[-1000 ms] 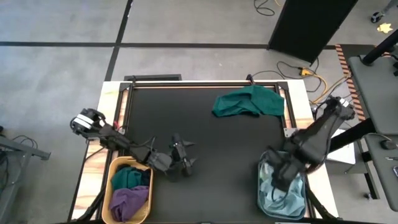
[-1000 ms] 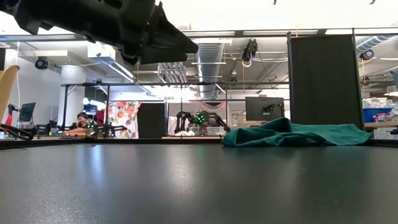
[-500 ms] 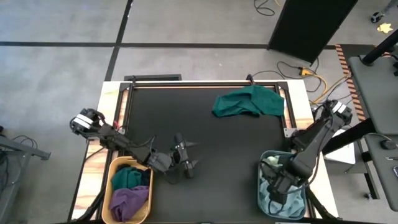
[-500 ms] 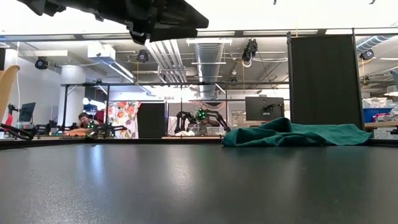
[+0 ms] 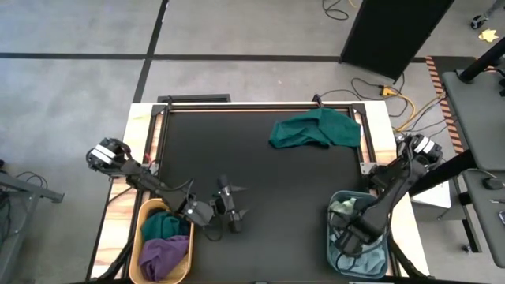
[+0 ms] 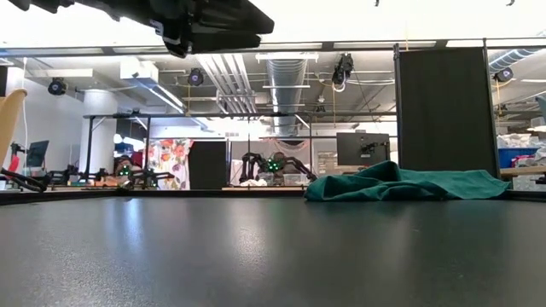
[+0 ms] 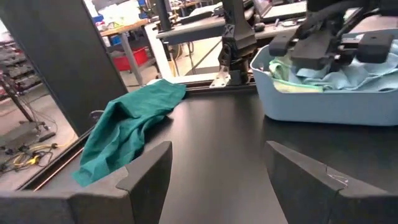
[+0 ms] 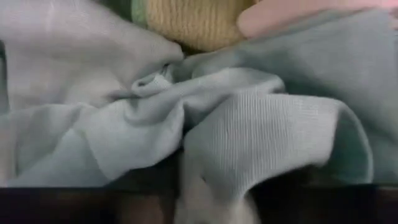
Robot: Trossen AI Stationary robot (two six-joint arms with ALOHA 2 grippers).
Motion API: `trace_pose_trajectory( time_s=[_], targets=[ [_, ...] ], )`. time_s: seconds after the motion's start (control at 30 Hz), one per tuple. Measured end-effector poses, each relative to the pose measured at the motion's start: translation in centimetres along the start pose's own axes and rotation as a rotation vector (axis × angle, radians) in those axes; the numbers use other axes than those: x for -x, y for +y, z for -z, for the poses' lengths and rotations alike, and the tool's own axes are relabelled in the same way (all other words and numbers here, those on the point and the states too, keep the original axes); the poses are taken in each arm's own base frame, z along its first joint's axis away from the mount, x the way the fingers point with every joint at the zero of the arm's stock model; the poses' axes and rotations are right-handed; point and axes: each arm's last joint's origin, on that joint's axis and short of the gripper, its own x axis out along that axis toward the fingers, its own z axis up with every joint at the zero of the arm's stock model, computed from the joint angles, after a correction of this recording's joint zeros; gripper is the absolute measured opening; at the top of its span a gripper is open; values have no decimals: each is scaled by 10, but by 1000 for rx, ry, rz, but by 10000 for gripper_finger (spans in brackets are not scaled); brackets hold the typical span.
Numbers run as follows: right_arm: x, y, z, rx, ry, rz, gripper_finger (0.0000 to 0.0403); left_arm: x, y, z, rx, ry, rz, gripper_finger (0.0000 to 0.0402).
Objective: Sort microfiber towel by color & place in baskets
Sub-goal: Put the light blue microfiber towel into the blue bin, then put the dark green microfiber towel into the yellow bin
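Note:
A dark green towel [image 5: 316,128] lies crumpled on the table near its far right corner, and it also shows in the left wrist view [image 7: 130,124] and the low view [image 6: 401,183]. The orange-yellow basket [image 5: 142,233] at the near left holds a dark green cloth [image 5: 162,225] and a purple cloth [image 5: 164,254]. The grey-blue basket [image 5: 331,237] [image 7: 323,109] at the near right holds light blue cloth [image 8: 205,118] and a pale yellow-green cloth [image 5: 343,207]. My left gripper [image 5: 239,202] [image 7: 217,180] hangs open over bare table beside the orange-yellow basket. My right gripper [image 5: 349,237] [image 7: 329,43] is down in the grey-blue basket over the cloths.
The middle of the black tabletop [image 5: 268,181] is bare. Wooden side boards and a metal frame [image 5: 260,106] border the table. Cables lie on the floor beyond the far right corner. Desks and other equipment stand in the room behind.
My right gripper has moved toward the table's near edge and down into the grey-blue basket. My left gripper has drifted a little toward the near edge, staying open. The green towel on the table has not moved.

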Motion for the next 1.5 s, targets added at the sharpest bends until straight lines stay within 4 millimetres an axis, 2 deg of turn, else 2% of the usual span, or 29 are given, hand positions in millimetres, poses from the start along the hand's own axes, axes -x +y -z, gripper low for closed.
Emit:
trace_pose_trajectory(
  time_s=[0.07, 0.13, 0.3, 0.43, 0.57, 0.63, 0.7, 0.8, 0.87, 1.0, 1.1, 1.17, 1.23, 1.33, 1.5],
  targets=[
    [4, 2, 1, 10, 20, 3, 193, 3, -1, -1, 16, 2, 13, 240],
    [16, 2, 4, 13, 26, 13, 236, 3, -2, 0, 46, 2, 51, 240],
    [66, 0, 17, 16, -22, 11, 319, 0, -2, 9, 90, 23, 80, 240],
    [97, -3, 23, 40, -94, -61, 355, -2, -4, 10, 115, 11, 104, 240],
    [111, -10, 21, 69, -177, -86, 362, -3, -5, 12, 128, 17, 114, 240],
    [114, -19, 12, 70, -307, -8, 363, -6, -3, 12, 137, 12, 104, 240],
    [119, -33, -6, 25, -449, 111, 363, -10, 1, 11, 154, 2, 93, 240],
    [126, -57, -42, -90, -643, 285, 363, -16, 6, 10, 160, -4, 94, 240],
    [130, -81, -70, -206, -707, 386, 363, -19, 9, 11, 160, 0, 86, 240],
    [121, -141, -132, -468, -769, 502, 363, -21, 8, 15, 163, 12, 81, 240],
    [99, -188, -176, -647, -835, 396, 363, -22, 6, 19, 186, 21, 71, 240],
    [82, -212, -196, -712, -903, 297, 363, -24, 5, 23, 197, 30, 70, 240],
    [67, -231, -207, -802, -954, 225, 363, -25, 3, 27, 203, 40, 67, 240],
    [42, -250, -210, -948, -918, 219, 363, -26, 2, 31, 197, 50, 65, 240],
    [9, -258, -227, -1012, -824, 246, 363, -30, 5, 32, 203, 56, 49, 240]
  ],
)
